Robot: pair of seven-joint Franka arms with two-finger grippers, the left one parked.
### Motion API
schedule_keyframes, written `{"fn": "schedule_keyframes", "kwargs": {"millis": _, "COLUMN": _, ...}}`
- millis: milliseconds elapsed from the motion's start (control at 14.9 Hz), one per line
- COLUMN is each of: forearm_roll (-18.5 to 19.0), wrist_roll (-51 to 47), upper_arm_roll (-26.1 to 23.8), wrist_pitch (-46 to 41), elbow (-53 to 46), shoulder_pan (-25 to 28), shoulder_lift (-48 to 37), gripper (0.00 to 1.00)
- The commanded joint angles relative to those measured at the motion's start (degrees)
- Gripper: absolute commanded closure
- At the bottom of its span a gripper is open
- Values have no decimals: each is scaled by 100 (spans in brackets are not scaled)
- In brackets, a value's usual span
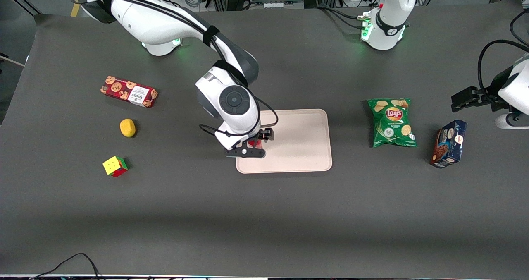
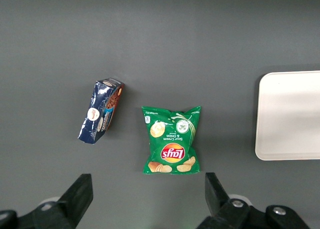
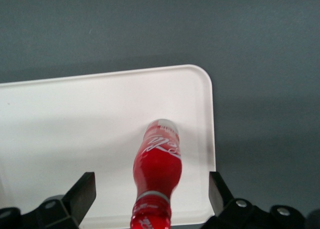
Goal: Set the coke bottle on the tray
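Observation:
The coke bottle [image 3: 157, 174], red with white script, stands upright on the pinkish-beige tray [image 3: 75, 114], close to a rounded corner and the low rim. My right gripper [image 3: 150, 186] is open and directly above the bottle. One finger is on each side of the bottle with a clear gap, and neither touches it. In the front view the gripper [image 1: 251, 147] hangs over the tray [image 1: 306, 147] at its edge toward the working arm's end. Only a bit of red bottle [image 1: 253, 142] shows under the hand.
A red cookie box [image 1: 129, 91], a yellow lump [image 1: 127, 128] and a colour cube [image 1: 115, 166] lie toward the working arm's end. A green Lay's bag [image 1: 391, 122] and a dark blue packet [image 1: 449, 143] lie toward the parked arm's end.

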State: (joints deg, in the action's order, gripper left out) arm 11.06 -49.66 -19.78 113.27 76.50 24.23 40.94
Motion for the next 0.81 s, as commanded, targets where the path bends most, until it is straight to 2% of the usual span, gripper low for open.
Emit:
{"fn": "schedule_keyframes", "kwargs": {"millis": 0, "forearm_roll": 63, "wrist_roll": -114, "upper_arm_roll": -87, "wrist_pitch": 10, "elbow": 365, "shoulder_pan": -357, "shoulder_lift": -611, "gripper": 0}}
{"fn": "schedule_keyframes", "kwargs": {"millis": 201, "forearm_roll": -103, "wrist_roll": 104, "upper_arm_roll": -113, "wrist_pitch": 10, "elbow": 848, "shoulder_pan": -839, "shoulder_lift": -1463, "gripper": 0}}
{"fn": "schedule_keyframes", "kwargs": {"millis": 470, "forearm_roll": -375, "wrist_roll": 904, "upper_arm_roll": -105, "wrist_pitch": 37, "elbow": 1630, "shoulder_pan": -1543, "shoulder_lift": -2632, "gripper": 0}}
{"fn": "schedule_keyframes", "kwargs": {"millis": 738, "forearm_roll": -814, "wrist_roll": 1843, "upper_arm_roll": -61, "wrist_pitch": -7, "elbow": 2421, "shoulder_pan": -2272, "shoulder_lift": -3705, "gripper": 0}}
